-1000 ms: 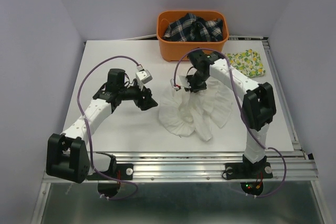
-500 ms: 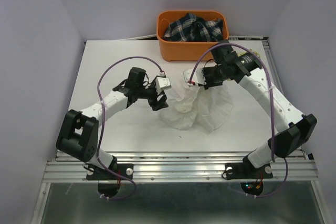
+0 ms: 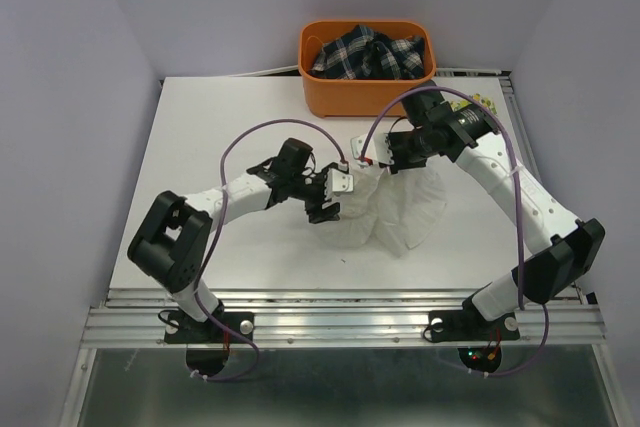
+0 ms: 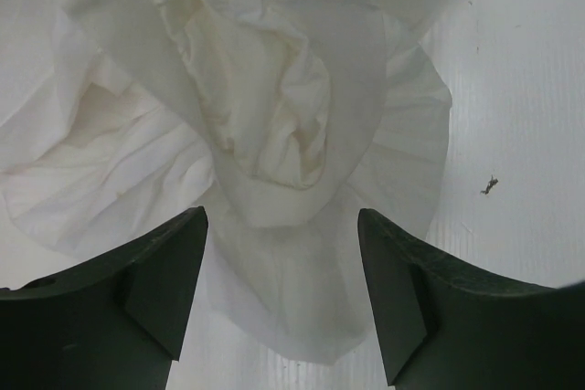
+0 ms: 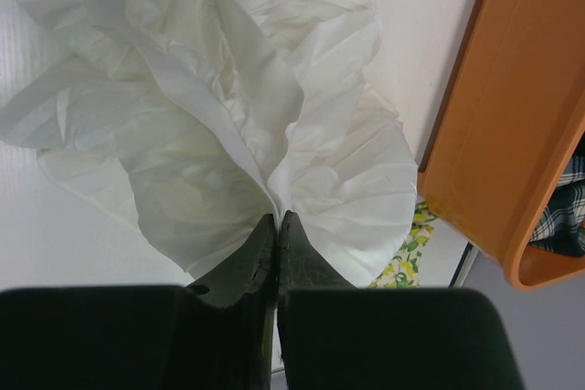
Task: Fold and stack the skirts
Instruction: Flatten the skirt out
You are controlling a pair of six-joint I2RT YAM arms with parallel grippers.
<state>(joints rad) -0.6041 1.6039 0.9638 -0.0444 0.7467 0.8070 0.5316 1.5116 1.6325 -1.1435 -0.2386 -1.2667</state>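
Crinkly skirt (image 3: 400, 215) central on table (image 3: 220, 127), basket (image 3: 366, 94) behind it, cloth (image 3: 365, 55) in basket, printed skirt (image 5: 408, 248) right of basket.

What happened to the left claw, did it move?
Yes. The left gripper slid right, from left of the orange basket to past its left edge, reaching the white skirt.

My left arm (image 3: 240, 192) and right arm (image 3: 500, 172) are white tubes with chunky black joints. A purple cable (image 3: 517, 209) loops along each. My left hand (image 4: 279, 226) and right hand (image 5: 277, 216) have thick dark fingers (image 4: 155, 289).
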